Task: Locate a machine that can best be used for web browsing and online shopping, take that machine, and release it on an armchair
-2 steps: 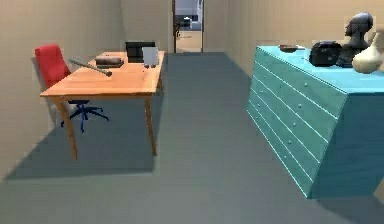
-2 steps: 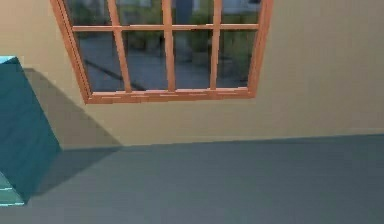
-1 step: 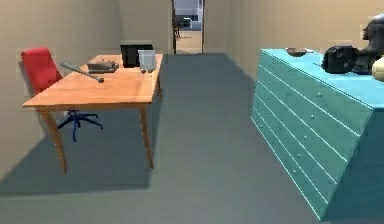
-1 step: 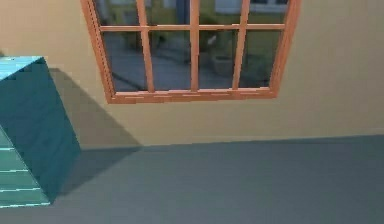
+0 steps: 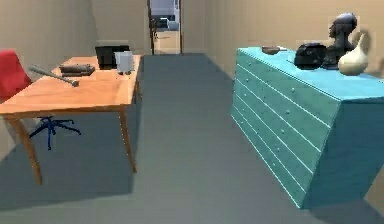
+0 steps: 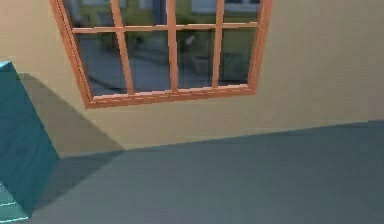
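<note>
The grey-blue carpeted floor (image 5: 190, 150) runs from the near edge of the forward view back to an open doorway (image 5: 166, 28) in the far beige wall (image 5: 50, 25). In the arm side view the same floor meets a beige wall that carries a large window with an orange-brown wooden frame and crossbars (image 6: 172, 45).

A long turquoise chest of drawers (image 5: 290, 120) stands along the forward view's right, its drawer fronts facing the open floor; its corner shows again at the arm side view's left edge. Across the floor from it, on the forward view's left, stands the surface, an orange-brown wooden desk on slim legs (image 5: 95, 95). A red office chair with a blue star base (image 5: 12, 72) sits at its far left side.

The task's thing, a dark laptop with its screen raised (image 5: 112, 55), stands at the back of the surface, near the corner toward the doorway. Just beside it is a small pale grey block (image 5: 124, 62). A dark flat item (image 5: 77, 69) and a long grey bar (image 5: 55, 75) lie further left.

On the chest top stand a dark bust (image 5: 343, 38), a white rounded vase (image 5: 353, 60) touching it in the picture, a dark lump (image 5: 310, 55) and a small dark flat dish (image 5: 271, 49).
</note>
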Robot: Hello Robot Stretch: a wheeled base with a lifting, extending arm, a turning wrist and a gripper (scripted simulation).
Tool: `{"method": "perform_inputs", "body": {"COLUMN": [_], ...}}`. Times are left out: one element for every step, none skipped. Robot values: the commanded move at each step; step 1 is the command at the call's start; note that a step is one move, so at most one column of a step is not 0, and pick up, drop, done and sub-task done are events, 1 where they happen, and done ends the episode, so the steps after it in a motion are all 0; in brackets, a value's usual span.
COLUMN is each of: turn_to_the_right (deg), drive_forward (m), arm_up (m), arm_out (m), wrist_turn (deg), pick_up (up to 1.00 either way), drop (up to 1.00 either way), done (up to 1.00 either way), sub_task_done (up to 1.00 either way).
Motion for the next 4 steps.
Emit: {"method": "perform_inputs", "body": {"turn_to_the_right": [0.0, 6.0, 3.0, 0.0], "drive_forward": [1.00, 0.00, 0.00, 0.35], "arm_up": [0.00, 0.00, 0.00, 0.00], "arm_out": [0.00, 0.00, 0.00, 0.00], "wrist_turn": [0.0, 0.0, 0.0, 0.0], "pick_up": [0.00, 0.00, 0.00, 0.00], "drop": [0.00, 0.00, 0.00, 0.00], "done": [0.00, 0.00, 0.00, 0.00], "sub_task_done": [0.00, 0.00, 0.00, 0.00]}}
